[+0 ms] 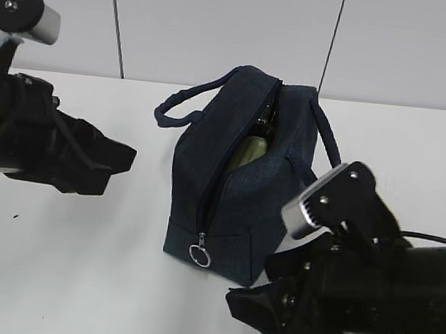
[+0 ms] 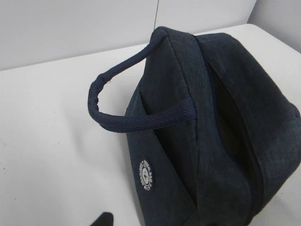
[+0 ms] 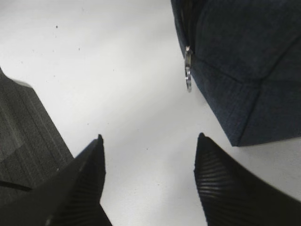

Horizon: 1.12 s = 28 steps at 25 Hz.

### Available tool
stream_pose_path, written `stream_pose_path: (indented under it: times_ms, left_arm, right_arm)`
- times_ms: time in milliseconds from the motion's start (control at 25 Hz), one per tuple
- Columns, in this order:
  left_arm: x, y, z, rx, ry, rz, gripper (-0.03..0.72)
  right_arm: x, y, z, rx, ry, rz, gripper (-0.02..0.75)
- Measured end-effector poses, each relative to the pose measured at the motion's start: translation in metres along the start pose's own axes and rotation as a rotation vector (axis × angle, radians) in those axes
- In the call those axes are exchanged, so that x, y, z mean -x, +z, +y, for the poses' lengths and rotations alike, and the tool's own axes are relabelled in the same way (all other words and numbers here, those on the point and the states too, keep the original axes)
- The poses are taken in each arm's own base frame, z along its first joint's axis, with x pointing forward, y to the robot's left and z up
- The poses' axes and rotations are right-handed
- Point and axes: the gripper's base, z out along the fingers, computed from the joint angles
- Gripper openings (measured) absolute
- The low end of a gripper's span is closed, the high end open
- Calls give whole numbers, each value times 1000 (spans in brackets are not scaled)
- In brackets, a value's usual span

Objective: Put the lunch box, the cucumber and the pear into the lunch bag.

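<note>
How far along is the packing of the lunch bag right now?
Looks nearly done: the lunch bag stands unzipped with something pale green visible inside, and no food remains on the table. The right gripper is open and empty; the left holds nothing visible. The pear and cucumber can't be confirmed.

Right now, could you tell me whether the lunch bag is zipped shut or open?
Open. The lunch bag stands upright with its zipper parted along the top, the ring pull hanging low at the front, and something pale green visible through the gap.

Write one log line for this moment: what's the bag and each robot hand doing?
lunch bag: upright, zipper open, green item inside | left hand: beside bag, empty | right hand: open, empty, near zipper ring
</note>
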Motion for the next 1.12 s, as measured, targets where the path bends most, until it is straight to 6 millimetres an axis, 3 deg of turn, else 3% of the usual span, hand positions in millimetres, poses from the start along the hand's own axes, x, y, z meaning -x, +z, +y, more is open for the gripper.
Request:
stream_pose_path:
  times_ms: [240, 920, 1120]
  left_arm:
    - [2, -5, -1, -4, 2, -13, 349]
    - [2, -5, -1, -4, 2, -12, 295]
    - [2, -5, -1, -4, 2, -13, 262]
  right_arm:
    - [-12, 32, -4, 86, 15, 86, 372]
    - [-7, 33, -3, 106, 60, 73, 348]
    - [-6, 23, -1, -2, 1, 130, 275]
